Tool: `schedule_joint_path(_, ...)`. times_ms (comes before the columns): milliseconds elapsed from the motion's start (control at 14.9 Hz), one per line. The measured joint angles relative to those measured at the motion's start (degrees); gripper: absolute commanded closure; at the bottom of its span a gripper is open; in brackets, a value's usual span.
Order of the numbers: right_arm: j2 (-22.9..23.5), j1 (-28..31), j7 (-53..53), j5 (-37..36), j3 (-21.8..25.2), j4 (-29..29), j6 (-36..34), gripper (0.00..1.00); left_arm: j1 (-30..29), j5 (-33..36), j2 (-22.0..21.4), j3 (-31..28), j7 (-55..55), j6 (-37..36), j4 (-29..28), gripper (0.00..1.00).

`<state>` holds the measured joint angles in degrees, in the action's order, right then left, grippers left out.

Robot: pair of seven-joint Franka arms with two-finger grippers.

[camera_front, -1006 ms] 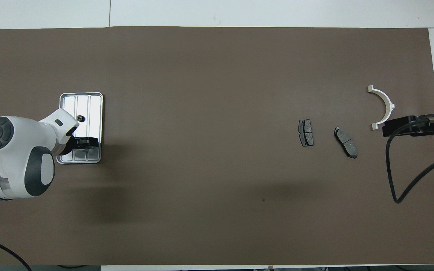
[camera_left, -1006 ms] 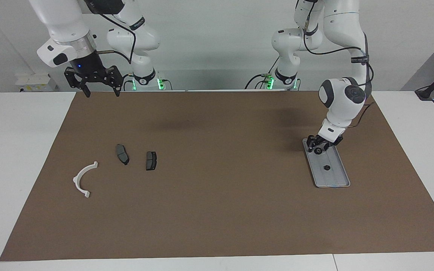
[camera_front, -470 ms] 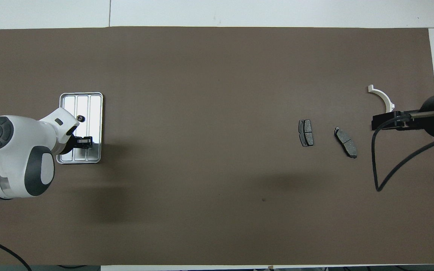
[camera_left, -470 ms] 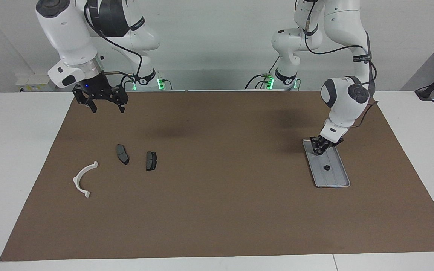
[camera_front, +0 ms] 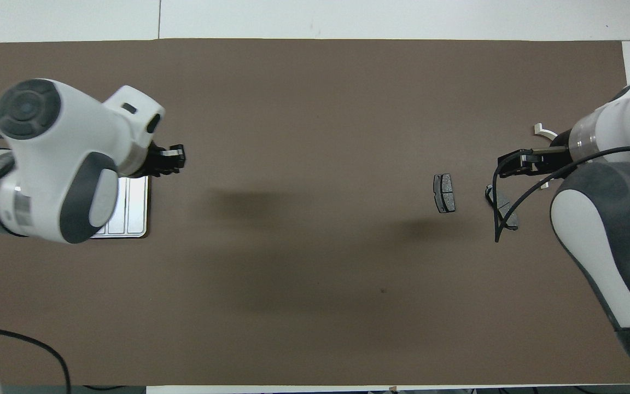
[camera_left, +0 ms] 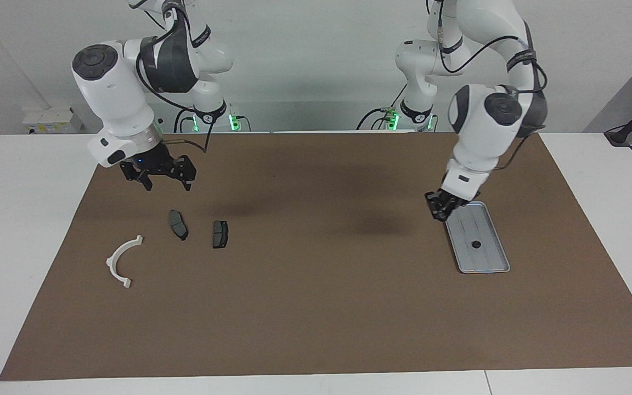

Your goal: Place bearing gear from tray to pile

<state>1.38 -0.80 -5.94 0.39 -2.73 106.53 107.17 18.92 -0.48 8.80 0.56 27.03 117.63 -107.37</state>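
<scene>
Grips a small dark bearing gear (camera_left: 440, 213) in the nearly closed jaws of left gripper (camera_left: 440, 212), over the upper corner of the silver ridged tray (camera_left: 490, 257), mid-height in the facing frame. Leaves a second gear (camera_left: 475, 244), tiny and black, mid-tray. Hangs right gripper (camera_left: 165, 185), jaws wide and empty, above the brake pads (camera_left: 178, 224).

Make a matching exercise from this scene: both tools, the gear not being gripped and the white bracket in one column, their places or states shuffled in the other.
Things
1. left tool
2. right tool
3. loose gear
4. white bracket

Places or states
A. lying in the tray
B. open, up over the mat by the brake pads
C. flat on the mat at the right arm's end
D. raised by the tray's edge, shut on a bearing gear

Pairs: 1-D, 2-B, 3-A, 4-C
</scene>
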Motion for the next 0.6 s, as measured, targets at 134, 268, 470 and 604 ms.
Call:
schedule_joint_path(134,0.9,-0.4,-0.4,0.0,0.0,0.0,0.9,0.0,7.1,0.0,2.0,0.1,7.9,1.3,0.0,1.0)
schedule_joint_path(268,1.0,-0.4,-0.4,0.0,0.0,0.0,1.1,0.0,12.3,0.0,5.2,0.1,13.9,3.9,0.1,1.0)
schedule_joint_path(470,1.0,-0.4,-0.4,0.0,0.0,-0.1,1.4,0.0,15.3,0.2,10.9,-0.1,18.2,9.3,0.7,1.0)
schedule_joint_path(604,1.0,-0.4,-0.4,0.0,0.0,-0.4,1.6,0.0,15.3,0.3,13.3,-0.4,18.9,11.9,1.1,1.0)
